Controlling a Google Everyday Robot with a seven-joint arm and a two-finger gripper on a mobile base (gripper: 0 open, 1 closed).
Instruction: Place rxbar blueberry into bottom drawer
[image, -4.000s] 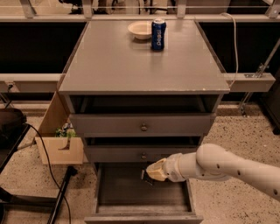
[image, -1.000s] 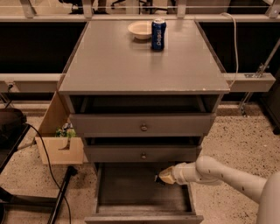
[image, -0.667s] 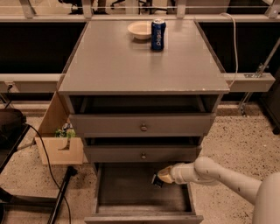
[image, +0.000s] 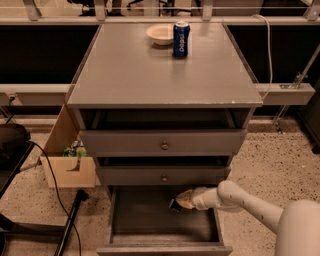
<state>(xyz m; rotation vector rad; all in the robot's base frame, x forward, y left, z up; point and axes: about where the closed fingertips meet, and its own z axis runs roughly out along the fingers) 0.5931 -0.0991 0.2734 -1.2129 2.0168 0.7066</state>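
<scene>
The bottom drawer is pulled out, and its grey floor shows nothing lying on it. My gripper reaches in from the right, low over the drawer's back right part, just under the middle drawer's front. A small dark piece at its tip looks like the rxbar blueberry, held between the fingers; most of it is hidden by the tan hand.
The two upper drawers are partly open, each with a round knob. A blue soda can and a white bowl stand at the back of the cabinet top. A wooden box and cables lie on the floor at the left.
The arm has dropped lower and reached deeper into the open drawer. In the last second the gripper has slid slightly left with the dark piece still at its tip.
</scene>
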